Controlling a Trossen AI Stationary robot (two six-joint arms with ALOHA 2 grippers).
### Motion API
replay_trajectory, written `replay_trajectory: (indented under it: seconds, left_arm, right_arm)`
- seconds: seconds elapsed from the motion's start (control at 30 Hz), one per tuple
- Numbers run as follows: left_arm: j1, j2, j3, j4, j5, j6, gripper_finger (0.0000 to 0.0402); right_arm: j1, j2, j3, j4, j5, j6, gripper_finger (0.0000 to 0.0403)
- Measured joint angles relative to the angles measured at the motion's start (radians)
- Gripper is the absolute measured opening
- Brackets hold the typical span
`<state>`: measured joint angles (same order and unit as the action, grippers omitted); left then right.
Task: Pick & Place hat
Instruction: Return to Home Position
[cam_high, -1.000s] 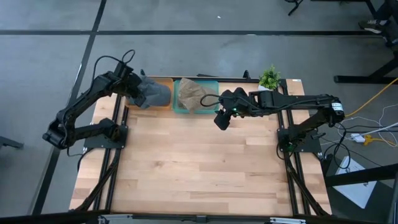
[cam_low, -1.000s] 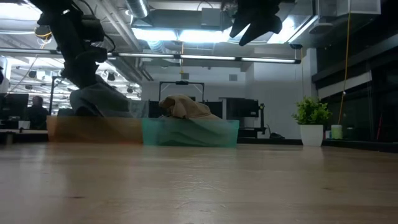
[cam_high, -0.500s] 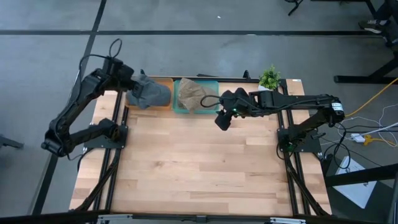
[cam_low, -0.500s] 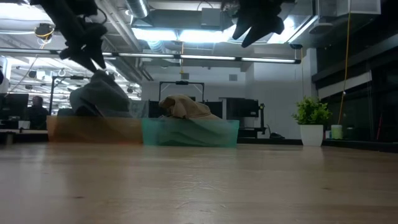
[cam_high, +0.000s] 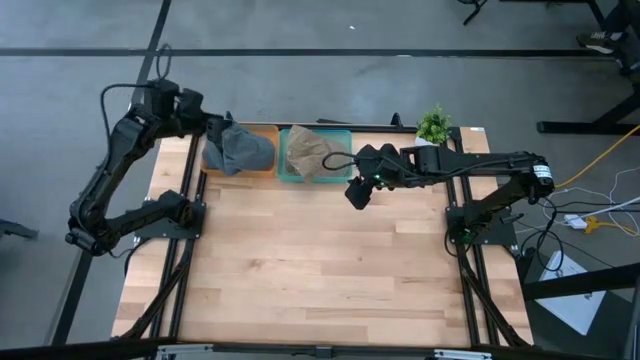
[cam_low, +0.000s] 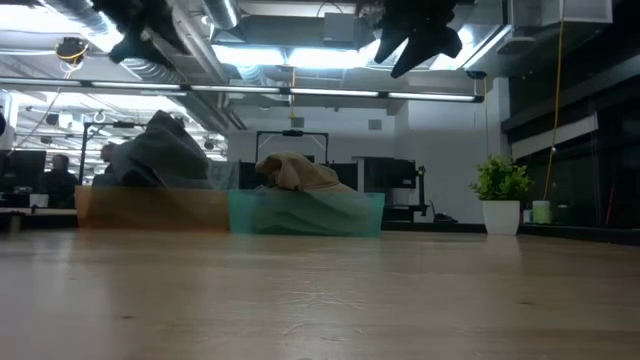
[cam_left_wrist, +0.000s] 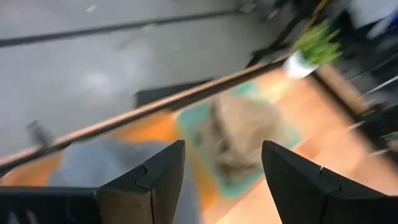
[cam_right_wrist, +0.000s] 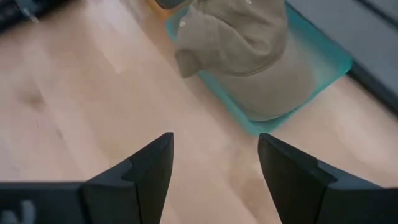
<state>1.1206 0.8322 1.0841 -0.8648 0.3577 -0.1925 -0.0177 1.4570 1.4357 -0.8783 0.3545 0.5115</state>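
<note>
Left tool (cam_left_wrist: 222, 152) gapes at wooden table's (cam_high: 320, 260) far edge, grey floor beyond.

High cam: straight down from well above, whole table (cam_high: 320, 270) in shot, teal bin (cam_high: 345, 134) at far edge. Low cam: tabletop height, level across wood toward teal bin & room behind. L wrist cam: above, angled down on it. R wrist cam: close above, tilted down. All 4 share the bin.
</note>
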Motion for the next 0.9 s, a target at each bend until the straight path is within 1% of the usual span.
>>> replay_trajectory:
  seconds: [0.13,0.23,0.37,0.5,0.6,0.7,0.77,0.83,0.9]
  left_arm:
    - [0.000,-0.007,0.039,0.089,0.132,-0.083,0.0207]
    - [-0.001,-0.021,0.048,0.210,0.204,-0.155,0.0207]
    - [-0.007,-0.029,0.048,0.309,0.197,-0.275,0.0207]
    - [-0.007,-0.033,0.048,0.377,0.188,-0.321,0.0207]
    - [-0.007,-0.026,0.048,0.448,0.184,-0.321,0.0207]
    - [-0.030,-0.017,0.048,0.529,0.199,-0.308,0.0207]
    - [-0.062,-0.018,0.048,0.577,0.219,-0.267,0.0207]
    - [-0.105,-0.020,0.048,0.601,0.229,-0.230,0.0207]
    - [-0.150,-0.019,0.048,0.606,0.225,-0.207,0.0207]
  right_arm:
    - [0.000,0.000,0.000,0.024,-0.018,0.081,0.0231]
    - [0.000,0.000,0.000,0.029,-0.018,0.083,0.0231]
    - [0.000,0.000,0.000,0.060,-0.018,0.111,0.0231]
    - [0.000,0.000,0.000,0.087,-0.018,0.110,0.0231]
    - [0.000,0.000,0.000,0.114,-0.027,0.109,0.0231]
    - [0.000,0.000,0.000,0.113,-0.110,0.063,0.0231]
    - [0.009,-0.002,0.000,0.107,-0.173,0.025,0.0231]
    - [0.033,-0.004,0.000,0.096,-0.186,0.027,0.0231]
    - [0.063,-0.005,0.000,0.069,-0.167,0.036,0.0231]
